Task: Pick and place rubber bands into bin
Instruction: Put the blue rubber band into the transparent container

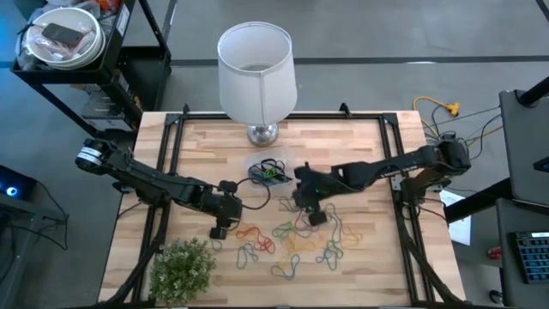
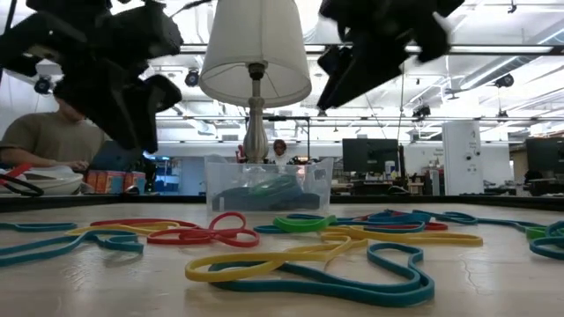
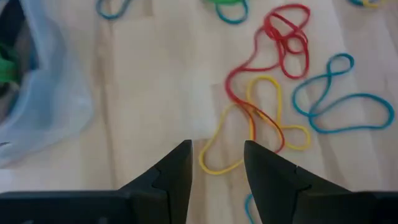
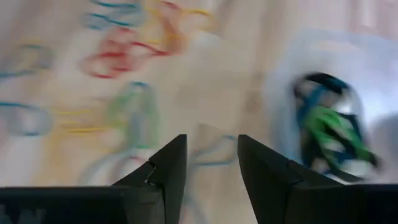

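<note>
My table (image 1: pixel 360 146) fills the middle of the high view; one white lamp (image 1: pixel 256 69) stands at its upper centre edge, one small plant (image 1: pixel 182 268) at the lower left. I have two arms reaching in from either side, I think so each can work its own half of the scatter; the left gripper (image 1: pixel 221 222) hangs left of centre, fingers parted and empty, over red and yellow loops; the right gripper (image 1: pixel 310 206) sits just right of centre, fingers also apart, holding nothing. One clear bin (image 1: pixel 271 173) lies between them below the lamp, a tangle of bands already inside. The rubber bands (image 1: pixel 296 240) spread across the lower middle; well over a dozen, too tangled to count.
</note>
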